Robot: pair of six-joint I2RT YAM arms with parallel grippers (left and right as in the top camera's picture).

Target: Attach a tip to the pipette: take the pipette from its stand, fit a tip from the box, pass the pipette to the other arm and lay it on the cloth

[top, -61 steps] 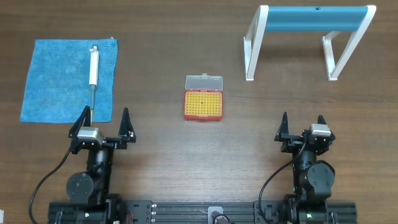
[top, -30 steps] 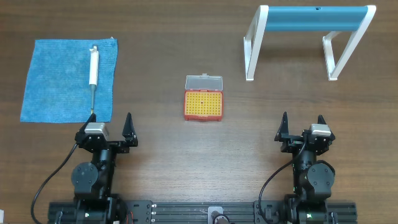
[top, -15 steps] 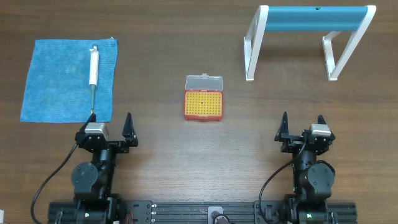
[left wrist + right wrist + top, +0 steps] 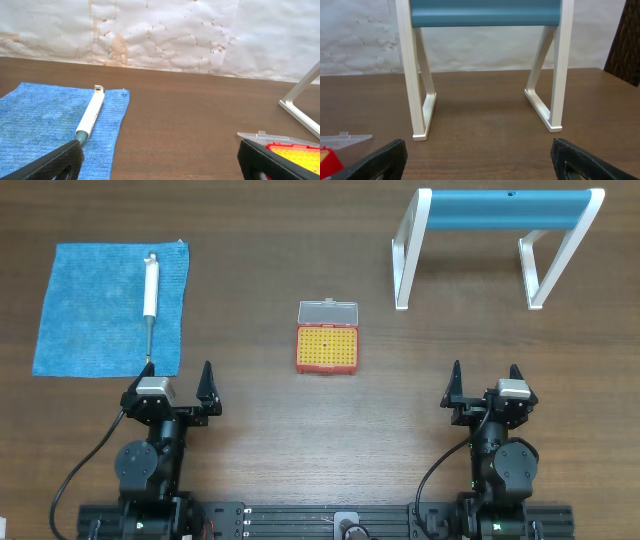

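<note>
Though the left end effector (image 4: 169, 383) withdrew, the pipette (image 4: 149, 285) stayed put.

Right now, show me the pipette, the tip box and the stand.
pipette (image 4: 150, 288), top view, on its white barrel.
tip box (image 4: 327, 348), top view, on the yellow tip grid.
stand (image 4: 505, 211), top view, on its blue top bar.

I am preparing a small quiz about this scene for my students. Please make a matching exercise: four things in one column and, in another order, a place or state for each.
Things:
1. pipette
2. tip box
3. stand
4. left claw

Places or states:
a. open, holding nothing
b. at the far right, empty
c. lying on the blue cloth
d. orange-red, in the middle

Pairs: 1-c, 2-d, 3-b, 4-a
</note>
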